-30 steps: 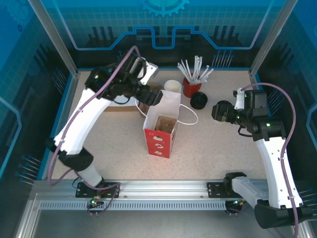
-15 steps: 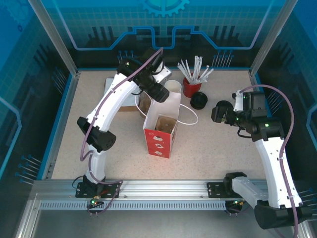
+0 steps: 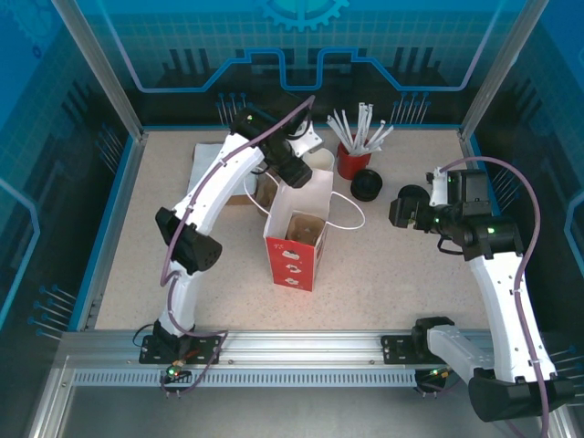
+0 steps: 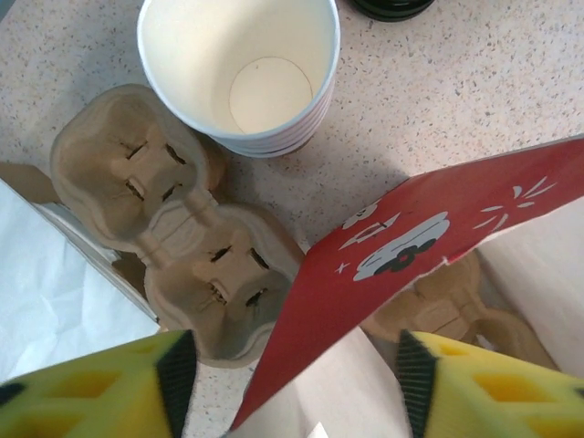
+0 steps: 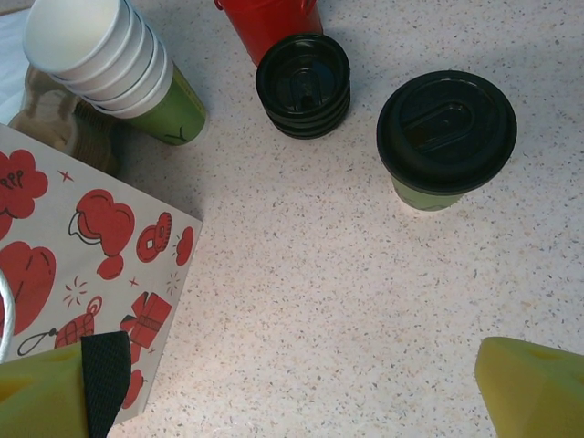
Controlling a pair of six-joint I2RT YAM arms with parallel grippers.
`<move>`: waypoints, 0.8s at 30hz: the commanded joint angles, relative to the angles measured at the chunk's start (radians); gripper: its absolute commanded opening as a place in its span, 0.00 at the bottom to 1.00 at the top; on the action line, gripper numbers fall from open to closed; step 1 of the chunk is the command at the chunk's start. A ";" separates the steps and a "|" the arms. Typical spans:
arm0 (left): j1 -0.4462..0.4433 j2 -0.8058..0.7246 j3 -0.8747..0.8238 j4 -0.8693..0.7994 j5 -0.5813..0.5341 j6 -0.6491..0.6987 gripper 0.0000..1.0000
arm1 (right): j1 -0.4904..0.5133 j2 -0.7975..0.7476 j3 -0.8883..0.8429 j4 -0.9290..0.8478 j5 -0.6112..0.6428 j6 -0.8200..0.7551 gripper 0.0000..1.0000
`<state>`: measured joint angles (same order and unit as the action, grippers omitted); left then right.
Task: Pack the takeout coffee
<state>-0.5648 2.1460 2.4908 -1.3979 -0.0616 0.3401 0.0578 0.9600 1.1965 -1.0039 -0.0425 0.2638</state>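
lidded takeout coffee (image 5: pixel 447 137) upright on the table (image 5: pixel 365 301) at upper right of the right wrist view, near a stack of black lids (image 5: pixel 303 84), with the right gripper (image 5: pixel 292 392) empty, fingers wide apart at the lower corners. left gripper (image 4: pixel 292 383) low in its own view, fingers apart (not clamped) either side of the red bag (image 4: pixel 511 196) wall, over a pulp cup carrier (image 4: pixel 182 228)

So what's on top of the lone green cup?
A round black lid sits on the green cup, covering its mouth; whatever is inside is hidden.
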 commanded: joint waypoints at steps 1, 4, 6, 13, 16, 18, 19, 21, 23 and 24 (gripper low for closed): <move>0.005 0.019 0.044 0.020 0.017 0.010 0.45 | -0.022 -0.006 0.024 -0.044 -0.030 -0.047 1.00; 0.006 0.006 0.055 0.025 0.008 -0.006 0.26 | -0.034 0.012 0.037 -0.075 -0.034 -0.073 1.00; 0.005 -0.007 0.056 0.023 0.009 -0.019 0.15 | -0.041 0.023 0.041 -0.090 -0.029 -0.085 1.00; 0.005 -0.059 0.054 -0.018 0.004 -0.165 0.00 | -0.077 0.043 0.044 -0.106 -0.030 -0.114 1.00; 0.006 -0.087 0.052 -0.044 -0.010 -0.286 0.00 | -0.115 0.065 0.059 -0.118 -0.043 -0.124 1.00; 0.006 -0.113 0.033 -0.047 -0.017 -0.359 0.00 | -0.148 0.082 0.068 -0.126 -0.048 -0.138 1.00; 0.005 -0.130 0.012 -0.039 -0.015 -0.393 0.00 | -0.165 0.095 0.073 -0.132 -0.044 -0.144 1.00; 0.005 -0.169 -0.044 -0.014 -0.012 -0.451 0.00 | -0.191 0.118 0.080 -0.136 -0.032 -0.154 1.00; 0.005 -0.204 -0.101 0.014 -0.012 -0.505 0.00 | -0.219 0.143 0.077 -0.130 -0.025 -0.159 1.00; 0.005 -0.221 -0.139 0.028 -0.021 -0.530 0.00 | -0.233 0.160 0.074 -0.126 -0.029 -0.165 1.00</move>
<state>-0.5648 1.9915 2.4088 -1.3968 -0.0669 -0.0532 -0.1406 1.0912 1.2522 -1.1099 -0.0673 0.1287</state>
